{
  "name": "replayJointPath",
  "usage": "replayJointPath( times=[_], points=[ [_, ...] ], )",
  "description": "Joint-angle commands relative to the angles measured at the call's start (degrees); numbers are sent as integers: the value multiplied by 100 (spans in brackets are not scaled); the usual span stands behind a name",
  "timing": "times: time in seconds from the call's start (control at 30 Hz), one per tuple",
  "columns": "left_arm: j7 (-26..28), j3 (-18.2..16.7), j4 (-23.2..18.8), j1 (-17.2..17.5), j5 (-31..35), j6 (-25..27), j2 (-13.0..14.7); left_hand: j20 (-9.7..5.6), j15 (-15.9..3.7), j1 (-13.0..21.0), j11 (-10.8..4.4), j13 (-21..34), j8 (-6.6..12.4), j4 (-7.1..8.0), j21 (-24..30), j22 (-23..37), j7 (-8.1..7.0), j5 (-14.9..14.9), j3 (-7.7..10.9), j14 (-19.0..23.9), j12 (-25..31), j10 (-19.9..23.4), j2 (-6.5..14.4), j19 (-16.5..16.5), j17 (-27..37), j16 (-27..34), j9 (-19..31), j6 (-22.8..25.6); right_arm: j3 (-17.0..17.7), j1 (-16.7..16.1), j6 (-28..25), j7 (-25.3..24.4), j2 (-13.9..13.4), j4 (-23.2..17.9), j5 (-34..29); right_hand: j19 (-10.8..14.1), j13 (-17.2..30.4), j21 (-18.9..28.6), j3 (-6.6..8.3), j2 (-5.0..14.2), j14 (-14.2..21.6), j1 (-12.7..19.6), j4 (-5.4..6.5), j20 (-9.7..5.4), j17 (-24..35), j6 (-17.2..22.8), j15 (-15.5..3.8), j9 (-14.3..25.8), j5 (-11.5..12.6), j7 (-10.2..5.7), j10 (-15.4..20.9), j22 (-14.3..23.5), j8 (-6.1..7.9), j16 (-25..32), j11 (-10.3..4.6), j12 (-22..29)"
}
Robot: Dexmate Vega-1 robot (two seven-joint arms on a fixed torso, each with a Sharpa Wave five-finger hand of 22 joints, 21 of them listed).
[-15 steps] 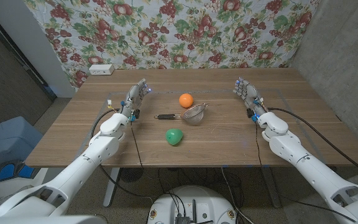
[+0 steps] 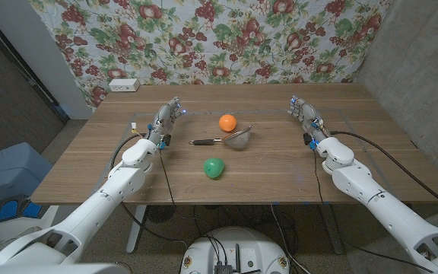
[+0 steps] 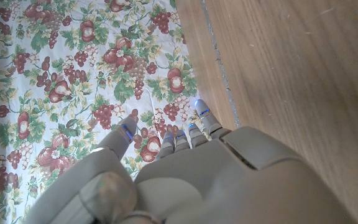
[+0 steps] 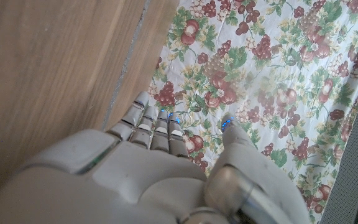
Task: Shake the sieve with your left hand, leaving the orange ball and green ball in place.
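The sieve (image 2: 233,139) lies mid-table (image 2: 280,164), handle toward the left hand (image 2: 166,118), which stands empty, fingers apart, at its 9 o'clock. The orange ball (image 2: 227,122) sits at 12, the green ball (image 2: 214,167) at 7. The right hand (image 2: 301,113) is likewise empty and spread.

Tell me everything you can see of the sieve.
The sieve is a small metal strainer with a rounded wire-mesh bowl, a thin rim and a dark slim handle that points toward the robot's left. It lies near the middle of the wooden table, tipped on its side. The orange ball sits just behind it, the green ball in front, neither clearly touching. No hand holds it.
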Motion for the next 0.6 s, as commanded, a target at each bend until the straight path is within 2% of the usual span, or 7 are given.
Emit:
replayJointPath(
  times=[0.03, 0.2, 0.6],
  points=[
    [-41, 19, 62, -61, 3, 22, -8, 13, 11, 8, 14, 14, 31, 15, -18, 13, 7, 33, 47, -15, 55, -32, 153, -3, 0, 35, 8, -42, -59, -119, -336, -418, -278, -526, -376, 61, -7, -25, 0, 52, 62, 23, -42, 34, 0, 63, 21, 12, 59, 4, 76, 16, 31, 40, 13, 54],
    [-68, 40, 109, -111, 5, 43, -26, 22, 19, 6, 14, 14, 33, 8, -37, 13, 14, 35, 59, -9, 57, -27, 156, 13, -6, 36, 8, -37, -100, -153, -530, -663, -404, -741, -666, 73, -12, -37, 2, 50, 78, 28, -51, 42, -11, 81, 18, 13, 61, 15, 86, 17, 36, 45, 22, 55],
    [-98, 77, 185, -198, 41, 58, -47, 26, 15, -2, 32, 13, 38, -4, -75, 14, 19, 34, 74, 4, 59, -21, 155, 40, -13, 38, 8, -19, -123, -264, -1059, -912, -676, -1238, -975, 145, -26, -62, 26, 62, 146, 64, -89, 36, -45, 115, 30, 16, 77, 10, 140, 21, 44, 70, 9, 68]
  ],
)
